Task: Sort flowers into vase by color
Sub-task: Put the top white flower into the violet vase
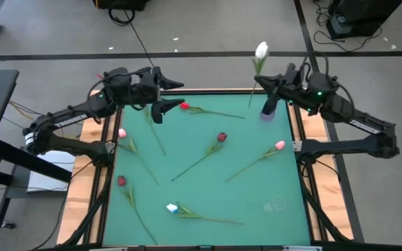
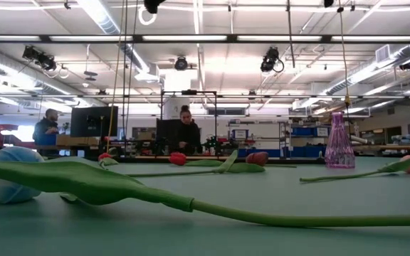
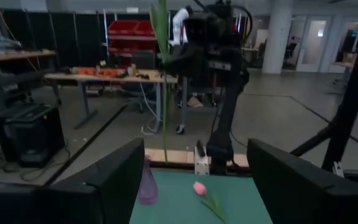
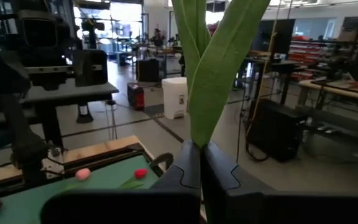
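Scattered flowers [image 1: 208, 150] clutter the mat's middle [image 1: 257, 202]; the vase [image 1: 268, 110] blocks its far right corner.

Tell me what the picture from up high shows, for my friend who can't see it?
The right gripper holds a white tulip upright by its stem, right above a purple vase at the green table's far right corner. The left gripper hangs open at the far left, and seven more tulips lie scattered on the table.

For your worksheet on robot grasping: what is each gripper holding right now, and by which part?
The right gripper is shut on the white tulip, pinching it by its green stem and leaf base, above the purple vase. The left gripper is open and holds nothing.
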Available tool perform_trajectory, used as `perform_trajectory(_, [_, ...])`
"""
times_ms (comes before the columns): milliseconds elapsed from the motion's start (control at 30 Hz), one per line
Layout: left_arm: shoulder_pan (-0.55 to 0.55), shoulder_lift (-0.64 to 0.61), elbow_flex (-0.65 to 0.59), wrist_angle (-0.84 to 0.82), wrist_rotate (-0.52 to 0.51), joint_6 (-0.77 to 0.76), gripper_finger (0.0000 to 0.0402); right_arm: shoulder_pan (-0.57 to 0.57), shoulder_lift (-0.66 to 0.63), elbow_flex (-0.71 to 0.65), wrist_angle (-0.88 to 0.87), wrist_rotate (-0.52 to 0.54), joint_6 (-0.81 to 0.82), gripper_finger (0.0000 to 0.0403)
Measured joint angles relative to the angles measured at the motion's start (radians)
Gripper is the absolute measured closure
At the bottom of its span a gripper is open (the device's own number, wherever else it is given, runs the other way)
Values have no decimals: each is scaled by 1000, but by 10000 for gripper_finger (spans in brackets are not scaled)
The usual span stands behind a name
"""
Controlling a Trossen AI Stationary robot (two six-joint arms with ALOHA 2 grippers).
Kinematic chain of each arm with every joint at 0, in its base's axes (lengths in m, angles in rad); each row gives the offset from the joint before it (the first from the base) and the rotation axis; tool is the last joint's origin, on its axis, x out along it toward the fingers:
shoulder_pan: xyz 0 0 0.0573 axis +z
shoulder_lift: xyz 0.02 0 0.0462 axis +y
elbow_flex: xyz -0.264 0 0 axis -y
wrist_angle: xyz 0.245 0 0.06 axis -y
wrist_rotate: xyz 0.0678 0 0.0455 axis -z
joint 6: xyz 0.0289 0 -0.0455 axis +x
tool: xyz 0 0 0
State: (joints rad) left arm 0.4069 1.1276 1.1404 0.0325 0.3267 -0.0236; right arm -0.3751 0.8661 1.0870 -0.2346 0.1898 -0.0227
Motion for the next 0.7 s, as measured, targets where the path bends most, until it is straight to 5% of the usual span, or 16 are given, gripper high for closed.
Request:
perform_trajectory(167, [-3, 3, -1, 1, 0, -1, 111, -19, -21, -1, -40, 40, -7, 400])
perform_trajectory(433, [-3, 4, -1, 1, 0, -1, 111, -76, -100, -162, 18, 471, -58, 400])
perform_trajectory(700, [-3, 4, -1, 1, 0, 0, 111, -171, -150, -323, 128, 475, -62, 403])
